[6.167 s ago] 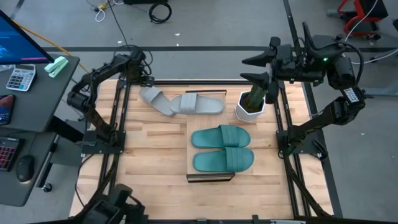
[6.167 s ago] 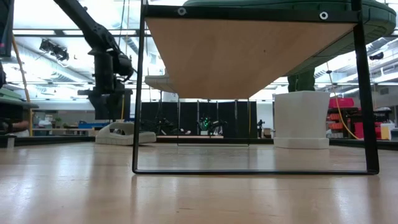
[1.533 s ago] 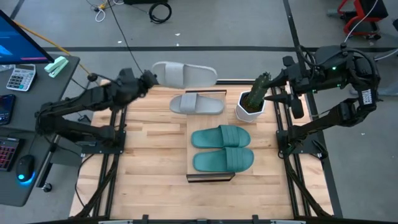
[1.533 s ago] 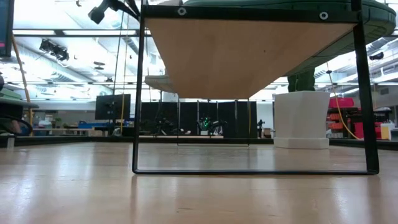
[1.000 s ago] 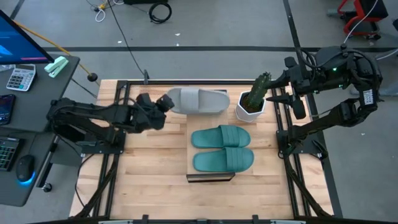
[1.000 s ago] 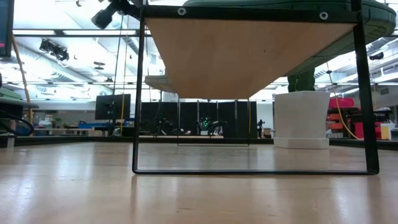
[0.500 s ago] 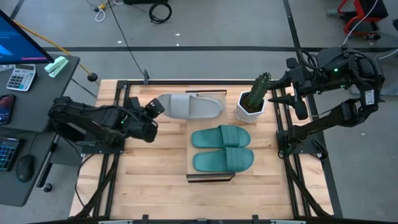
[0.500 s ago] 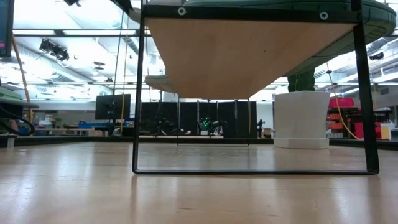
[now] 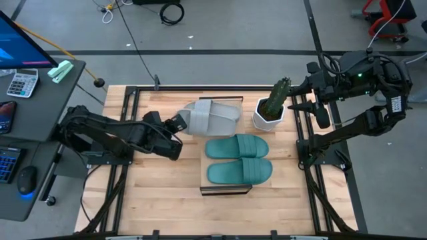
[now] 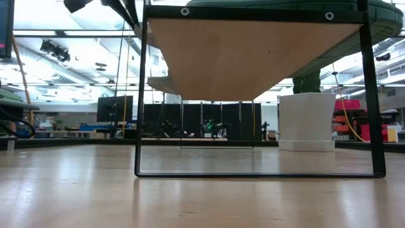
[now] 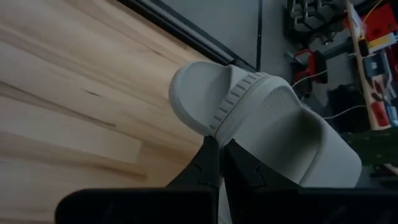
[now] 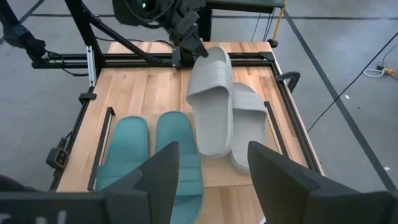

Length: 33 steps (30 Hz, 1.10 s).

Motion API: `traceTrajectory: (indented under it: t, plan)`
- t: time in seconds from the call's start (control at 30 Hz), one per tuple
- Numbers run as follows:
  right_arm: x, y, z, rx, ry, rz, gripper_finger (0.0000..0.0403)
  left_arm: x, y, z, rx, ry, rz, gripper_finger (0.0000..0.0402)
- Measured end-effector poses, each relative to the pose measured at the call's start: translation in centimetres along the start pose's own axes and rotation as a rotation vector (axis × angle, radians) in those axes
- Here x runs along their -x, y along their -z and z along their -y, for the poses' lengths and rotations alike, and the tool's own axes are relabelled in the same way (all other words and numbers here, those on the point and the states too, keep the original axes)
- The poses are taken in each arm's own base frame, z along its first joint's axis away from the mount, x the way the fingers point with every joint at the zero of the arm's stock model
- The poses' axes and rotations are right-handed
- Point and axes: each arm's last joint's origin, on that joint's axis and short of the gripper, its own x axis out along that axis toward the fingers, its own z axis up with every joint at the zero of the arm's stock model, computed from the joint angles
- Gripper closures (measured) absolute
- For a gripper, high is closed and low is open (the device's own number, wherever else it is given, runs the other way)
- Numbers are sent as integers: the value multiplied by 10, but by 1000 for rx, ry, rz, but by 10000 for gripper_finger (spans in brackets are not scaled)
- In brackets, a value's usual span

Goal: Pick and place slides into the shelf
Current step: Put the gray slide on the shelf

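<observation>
The shelf [image 9: 208, 188] stands mid-table; in the low view its plank [image 10: 253, 57] fills the top. Two teal slides [image 9: 237, 147] [image 9: 240, 171] lie side by side on its top. A grey slide [image 12: 252, 134] lies flat on the shelf's far end. Over it, sole down, hangs a second grey slide [image 9: 210, 119], with my left gripper [image 9: 176, 124] shut on its left end. My right gripper [image 12: 214, 180] stands open with nothing between its fingers, high at the table's far right, beyond the plant pot. My left gripper pinches the grey slide's edge [image 11: 216, 134] between its two fingers, near the end toward the table's left, beside the strap's ribbed rim. The fingers come slanting down from the table's left. The slide is tilted over the other grey slide; whether they touch, I cannot tell.
A white pot with a cactus [image 9: 269, 112] stands right of the shelf's far end, close to the grey slides. Black frame rails [image 9: 127, 127] [image 9: 301, 133] run along both table sides. Bare wood [image 9: 160, 180] lies left of the shelf.
My left gripper, still shut on the grey slide, has moved toward the table's near edge and a little right. The slide has travelled with it from the far edge to above the other grey slide on the shelf's far end.
</observation>
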Motion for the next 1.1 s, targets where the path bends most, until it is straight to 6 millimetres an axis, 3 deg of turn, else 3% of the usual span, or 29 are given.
traceTrajectory:
  t: [0.47, 1.1]
  plan:
    - [0, 0, 0, -33, 0, 1, 206, -3, 17, -3, -48, -15, 4, 393]
    - [0, -1, 0, -40, 0, 9, 206, -5, 19, 0, -15, 18, 23, 393]
